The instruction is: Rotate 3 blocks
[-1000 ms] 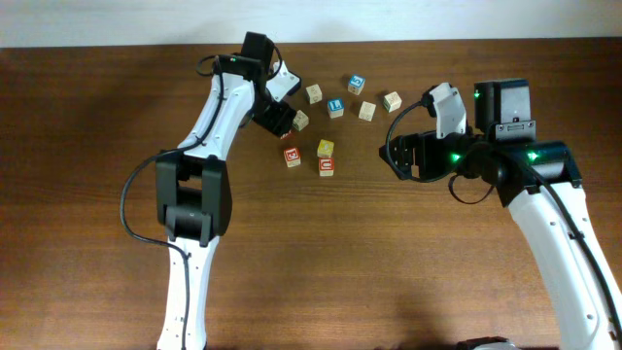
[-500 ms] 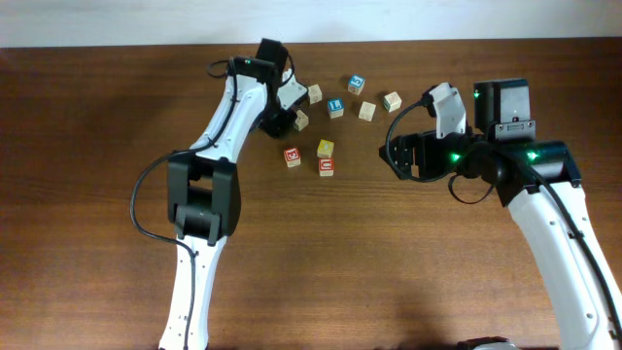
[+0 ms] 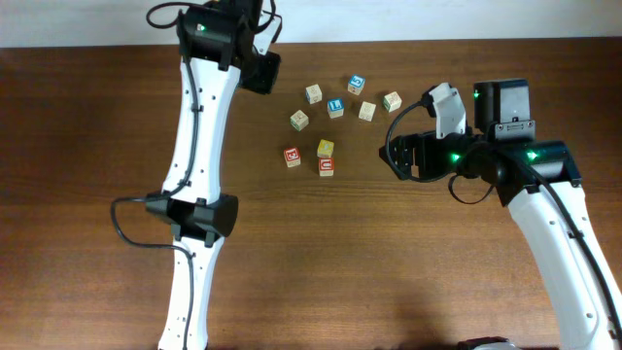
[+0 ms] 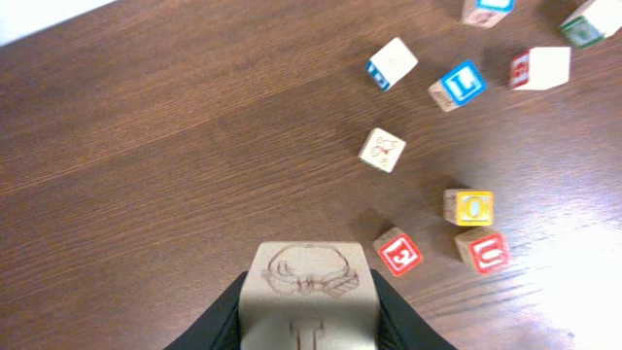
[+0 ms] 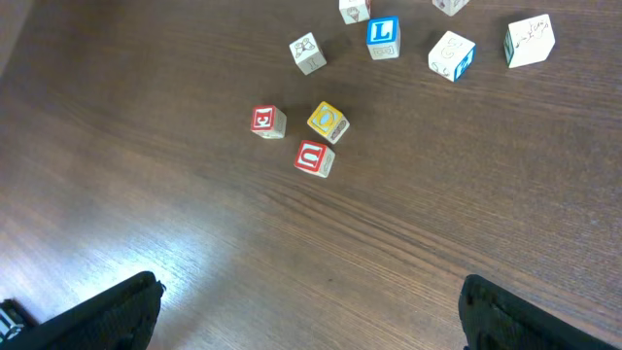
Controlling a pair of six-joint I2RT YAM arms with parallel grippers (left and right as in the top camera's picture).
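A pale beige block (image 4: pixel 309 277) with a brown line drawing on its face sits clamped between the black fingers of my left gripper (image 4: pixel 309 321), which is shut on it. In the overhead view that gripper (image 3: pixel 258 72) hangs high up near the table's far edge, left of the scattered cubes. On the table lie another beige block (image 3: pixel 299 119), a red block lettered E (image 3: pixel 292 157) and a red block lettered U (image 3: pixel 327 166). My right gripper (image 5: pixel 330 326) stands wide open over bare wood, right of the cluster (image 3: pixel 398 156).
A yellow cube (image 3: pixel 326 148) stands just behind the red one lettered U. Further back lie two blue-faced cubes (image 3: pixel 335 106) (image 3: pixel 357 84), pale cubes (image 3: pixel 314 93) (image 3: pixel 366 111) and a green-edged cube (image 3: pixel 392 100). The table's far edge runs just behind the left gripper.
The left gripper has closed on a beige block among the cubes, then risen with it. The right arm has stayed still.
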